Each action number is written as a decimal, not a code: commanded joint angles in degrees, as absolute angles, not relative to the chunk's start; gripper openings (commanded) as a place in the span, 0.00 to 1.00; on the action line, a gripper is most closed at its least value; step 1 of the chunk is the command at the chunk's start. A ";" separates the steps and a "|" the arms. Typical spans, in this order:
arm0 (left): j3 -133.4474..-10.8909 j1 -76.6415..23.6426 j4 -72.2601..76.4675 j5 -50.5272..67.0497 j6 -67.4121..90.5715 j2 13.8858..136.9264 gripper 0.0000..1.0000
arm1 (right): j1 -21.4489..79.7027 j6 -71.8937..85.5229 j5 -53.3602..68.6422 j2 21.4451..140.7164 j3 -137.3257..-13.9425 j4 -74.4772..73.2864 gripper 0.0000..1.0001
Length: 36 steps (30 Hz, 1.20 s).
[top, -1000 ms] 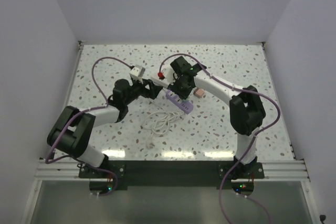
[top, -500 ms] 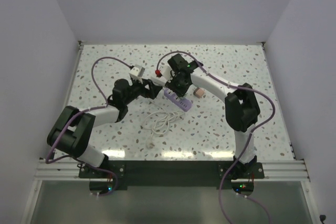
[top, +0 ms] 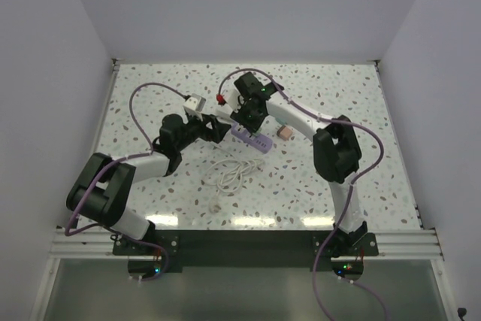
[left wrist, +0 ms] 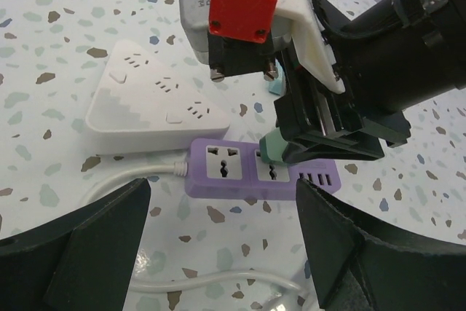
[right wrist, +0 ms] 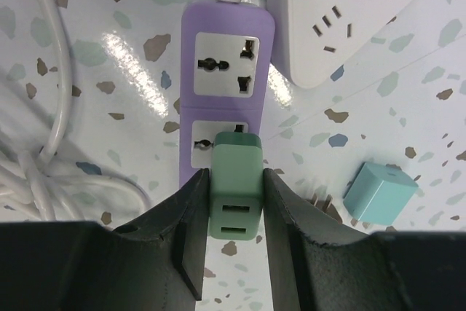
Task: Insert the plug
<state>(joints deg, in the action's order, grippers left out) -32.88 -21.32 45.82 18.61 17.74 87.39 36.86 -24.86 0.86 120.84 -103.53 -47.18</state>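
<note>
2 arms meet over the middle of the speckled counter [top: 353,103], where the purple power strip [right wrist: 222,41] lies flat with its white cable [right wrist: 54,100] leaving 1 end and looping into a loose coil on the near side. The right hand [right wrist: 236,202] is clenched on the green plug [right wrist: 234,172], 1 dark finger pressed to each side of it, and holds it upright over the strip's 2nd socket, the one farther from the cable end. The plug's body covers the lower part of that socket; whether its prongs are fully seated cannot be told from any view. The 1st socket, next to the cable end, is uncovered, and a row of small ports sits past the 2nd socket in the left wrist view. The left hand [left wrist: 222,202] is released, its 2 fingers [left wrist: 80,238] spread wide and hanging well above the counter on the near side of the strip, touching nothing. A white triangular power strip [left wrist: 142,100] rests just beside the purple one. A teal cube [right wrist: 380,193] lies on the counter near the right hand, apart from both strips, and a pinkish block [top: 285,132] shows near it from above.
</note>
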 commanded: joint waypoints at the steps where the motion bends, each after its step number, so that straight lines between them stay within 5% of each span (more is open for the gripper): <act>1: -32.43 -20.83 48.43 19.42 16.08 85.43 0.87 | 36.74 -26.37 0.62 123.75 -105.99 -47.11 0.04; 11: -32.34 -20.66 48.60 20.04 15.91 85.17 0.87 | 36.74 -27.51 0.53 127.62 -110.13 -49.22 0.04; 24: -32.17 -20.04 48.34 20.65 15.91 84.90 0.87 | 34.28 -24.17 0.18 120.24 -91.25 -39.47 0.02; 36: -32.52 -19.69 44.83 19.08 15.47 82.19 0.88 | 33.66 -17.07 1.23 116.55 -86.31 -36.48 0.03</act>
<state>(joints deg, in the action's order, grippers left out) -32.86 -20.25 45.08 20.14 17.02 85.27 34.94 -21.98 3.57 115.81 -90.43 -29.76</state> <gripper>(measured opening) 0.871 0.348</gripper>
